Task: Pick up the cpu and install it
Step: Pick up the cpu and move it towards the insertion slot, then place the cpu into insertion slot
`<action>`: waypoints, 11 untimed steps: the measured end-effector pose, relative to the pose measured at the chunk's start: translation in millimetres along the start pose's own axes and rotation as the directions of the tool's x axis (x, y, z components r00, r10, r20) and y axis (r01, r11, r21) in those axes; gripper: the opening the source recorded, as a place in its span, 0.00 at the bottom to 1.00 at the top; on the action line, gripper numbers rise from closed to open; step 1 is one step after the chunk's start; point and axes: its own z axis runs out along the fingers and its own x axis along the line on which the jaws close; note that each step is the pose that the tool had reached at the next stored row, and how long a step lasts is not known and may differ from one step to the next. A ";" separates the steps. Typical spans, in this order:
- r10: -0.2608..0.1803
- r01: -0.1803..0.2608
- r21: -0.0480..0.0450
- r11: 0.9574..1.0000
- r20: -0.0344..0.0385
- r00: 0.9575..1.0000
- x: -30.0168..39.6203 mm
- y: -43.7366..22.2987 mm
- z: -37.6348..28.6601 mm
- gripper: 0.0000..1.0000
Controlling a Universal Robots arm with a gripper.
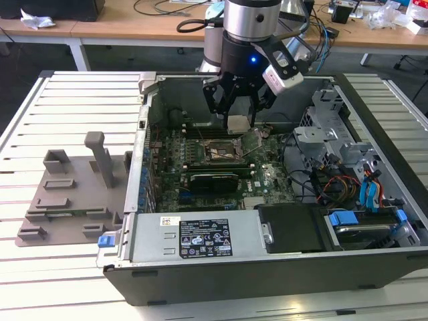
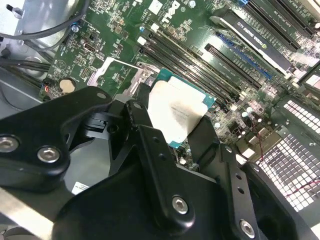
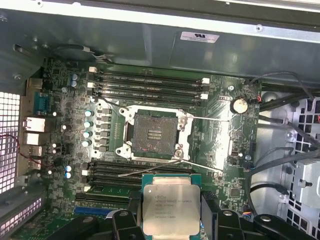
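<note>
**CPU clamped in the gripper above the board, socket bare**

In the upper centre of the exterior view, the arm reached down into the open computer case (image 1: 200,241), which lay on its side on a slatted white table (image 1: 73,100). The gripper (image 1: 239,122) was closed on the cpu (image 1: 238,125), one black finger (image 3: 131,206) pressing on each of two opposite edges. The chip hung clear of the motherboard (image 1: 200,190), with its silvery top plate level and facing up in the first wrist view.

The socket (image 3: 154,134) sat near the middle of the board with its frame swung open and its dark contact field uncovered. The chip was near the socket but apart from it, over the memory slots (image 3: 115,175) on one side.

A grey fixture plate (image 1: 67,200) with upright posts lay on the table toward the exterior view's left, just beside the case.
</note>
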 end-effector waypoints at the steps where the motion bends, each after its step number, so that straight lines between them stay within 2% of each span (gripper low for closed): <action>1: 0.000 0.000 0.000 1.000 0.000 1.000 0.0 0.0 0.1 0.55; 11: 0.000 0.000 0.000 1.000 0.000 1.000 0.0 0.0 0.3 0.55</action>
